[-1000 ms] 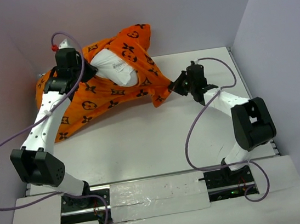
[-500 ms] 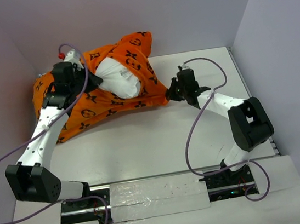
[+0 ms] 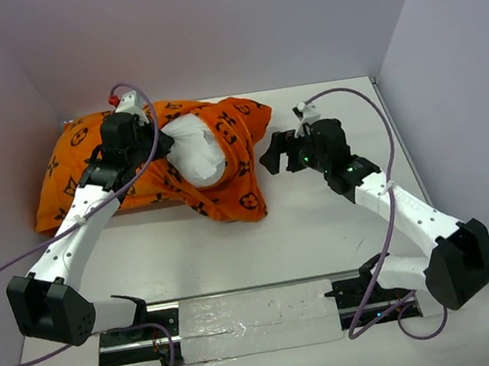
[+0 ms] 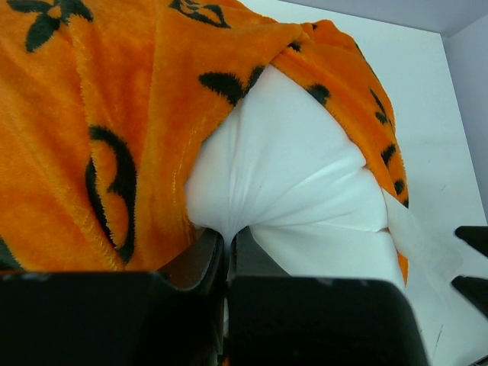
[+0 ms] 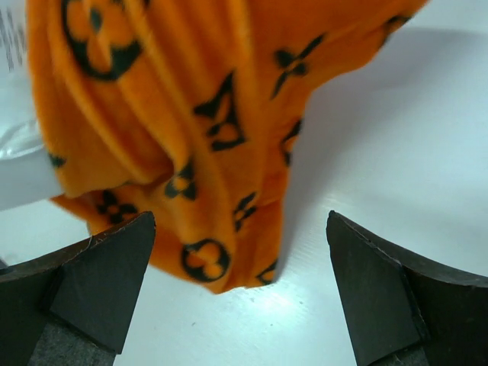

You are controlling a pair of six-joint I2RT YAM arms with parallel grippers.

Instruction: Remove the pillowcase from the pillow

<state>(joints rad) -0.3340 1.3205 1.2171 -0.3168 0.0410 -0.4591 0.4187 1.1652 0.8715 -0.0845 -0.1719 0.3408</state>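
The orange pillowcase (image 3: 90, 172) with dark motifs lies slumped across the back left of the table. Its open end (image 3: 237, 161) is bunched around the white pillow (image 3: 193, 149), which bulges out of the opening. My left gripper (image 3: 164, 145) is shut on a pinch of the pillow's white fabric (image 4: 305, 183), with the fingertips (image 4: 229, 242) closed tight and the pillowcase (image 4: 99, 114) folded back beside them. My right gripper (image 3: 273, 156) is open just right of the pillowcase's loose end (image 5: 198, 114), with nothing between its fingers (image 5: 99, 282).
Grey walls close in the white table (image 3: 235, 247) at the back, left and right. The pillowcase presses against the left wall. Purple cables (image 3: 341, 93) loop off both arms. The arm bases stand on a rail (image 3: 253, 313) at the near edge.
The right gripper has opened, let go of the pillowcase's corner and risen. The raised cover has dropped and sagged in folds around the pillow. The left gripper sank with the pillow still pinched.
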